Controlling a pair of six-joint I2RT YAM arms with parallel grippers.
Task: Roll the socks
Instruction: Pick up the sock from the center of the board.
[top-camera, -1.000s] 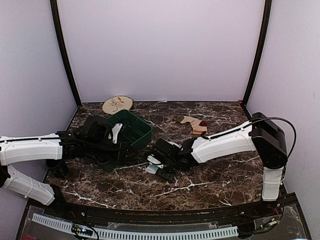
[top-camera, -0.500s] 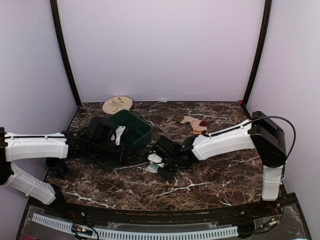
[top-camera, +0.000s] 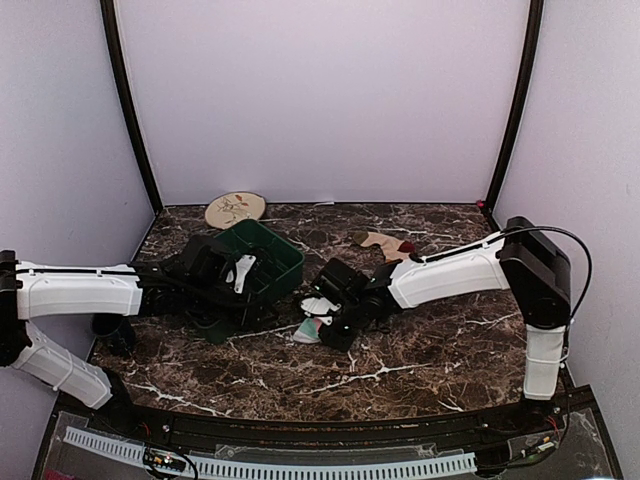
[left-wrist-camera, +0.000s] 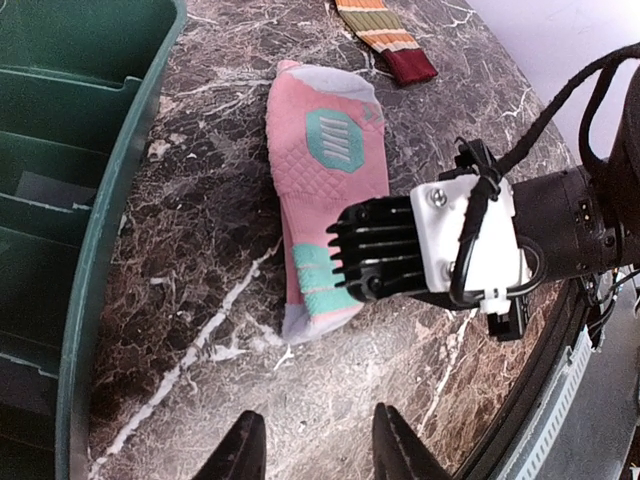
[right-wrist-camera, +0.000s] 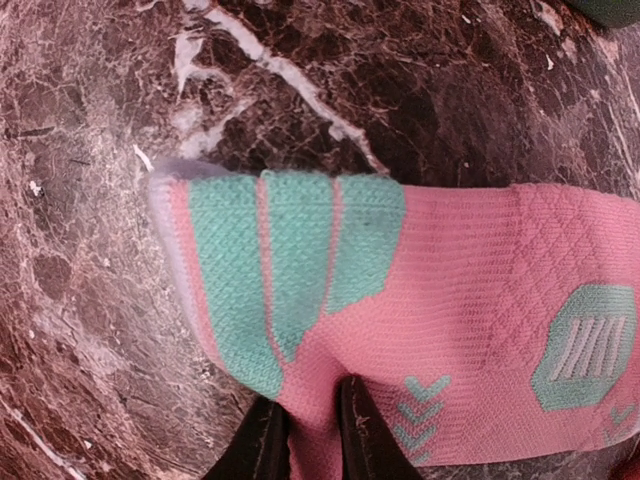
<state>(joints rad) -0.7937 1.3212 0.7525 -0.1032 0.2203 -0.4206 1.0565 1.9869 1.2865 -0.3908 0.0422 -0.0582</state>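
This looks like a robotics lab test cell rather than a home: plain pale backdrop panels framed by black corner posts enclose a brown marble-patterned tabletop, with a white left arm, a white right arm and what may be a slotted cable duct at its near edge.

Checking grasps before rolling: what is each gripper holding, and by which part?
The right gripper pinches the pink sock at its side edge, near the mint-banded cuff. The left gripper is open, holding nothing.
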